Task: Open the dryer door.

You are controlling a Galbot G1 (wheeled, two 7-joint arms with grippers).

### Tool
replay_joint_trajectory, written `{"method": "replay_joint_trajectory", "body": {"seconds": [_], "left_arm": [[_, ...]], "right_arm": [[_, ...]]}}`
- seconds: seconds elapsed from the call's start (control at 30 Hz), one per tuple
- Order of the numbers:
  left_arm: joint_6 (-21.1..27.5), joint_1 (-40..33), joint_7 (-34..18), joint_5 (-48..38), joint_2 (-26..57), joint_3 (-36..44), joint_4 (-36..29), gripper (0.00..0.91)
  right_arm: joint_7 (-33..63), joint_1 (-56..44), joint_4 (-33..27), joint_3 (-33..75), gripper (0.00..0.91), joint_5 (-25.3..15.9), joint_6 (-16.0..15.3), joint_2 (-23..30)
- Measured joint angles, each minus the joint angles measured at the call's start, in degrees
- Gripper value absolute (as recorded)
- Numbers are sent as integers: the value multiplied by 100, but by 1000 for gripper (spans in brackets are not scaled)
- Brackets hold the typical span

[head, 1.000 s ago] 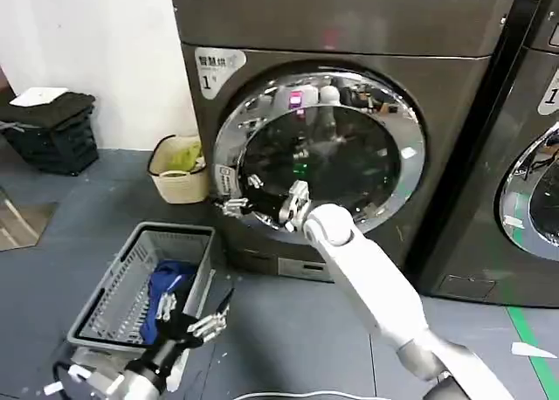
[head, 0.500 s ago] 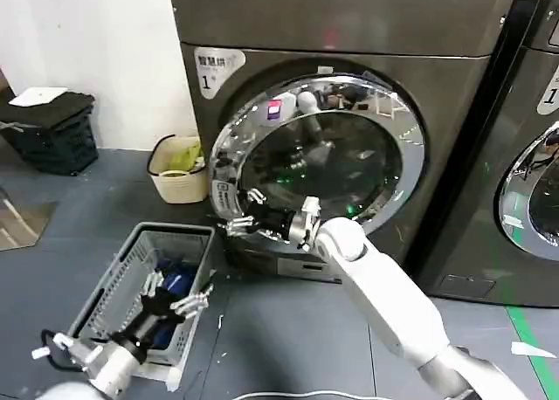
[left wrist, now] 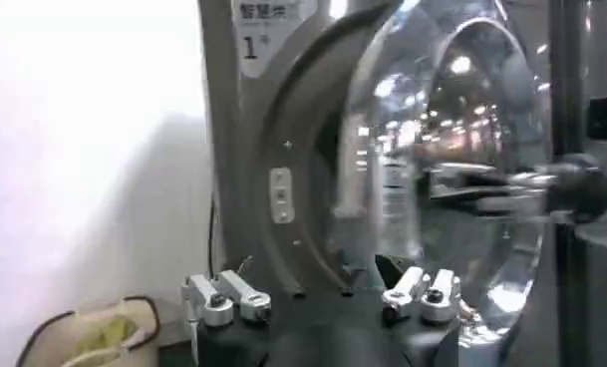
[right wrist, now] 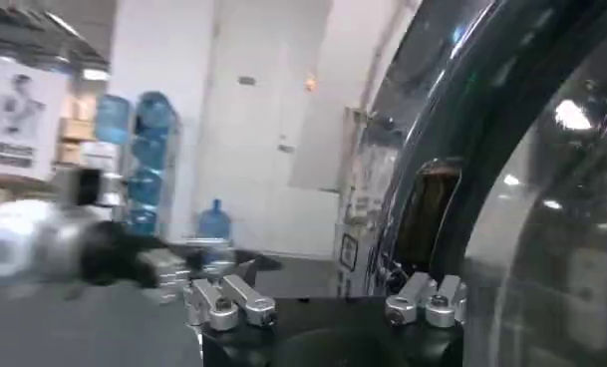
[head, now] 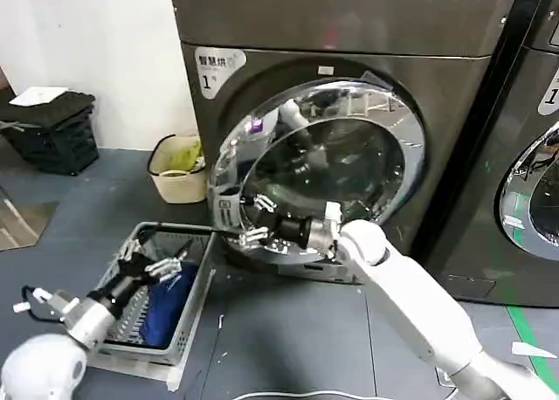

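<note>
Head view: one dryer door [head: 341,164], ajar, below a "1" sticker [head: 210,72]; right claw [head: 253,224] spread wide at its rim, left claw [head: 148,262] wide above one basket [head: 194,306].

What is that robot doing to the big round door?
The robot is opening the dryer door. Its right gripper is at the door's left edge, fingers spread, and that edge has swung a little way out from the machine, so the door is partly open. The left gripper waits with open fingers over a grey laundry basket on the floor, which has blue cloth in it.
</note>
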Motion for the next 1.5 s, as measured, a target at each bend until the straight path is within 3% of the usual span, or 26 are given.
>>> {"method": "replay_joint_trajectory", "body": {"seconds": [0.47,0.77,1.2,1.5], "left_arm": [[-122,-393,111,-171,355,155,396,907],[-441,-635,515,-230,661,382,662,907],[-920,-1393,1640,-499,1335,1299,1113,907],[-1192,-2208,2101,-193,1391,2461,1377,907]], "right_arm": [[-1841,-117,213,93,907,661,-12,-530],[-2742,-343,451,307,907,749,-48,-895],[-2825,-1097,1074,1167,907,938,-168,-1638],[-2824,-2067,1167,2291,907,939,-118,-2230]]}}
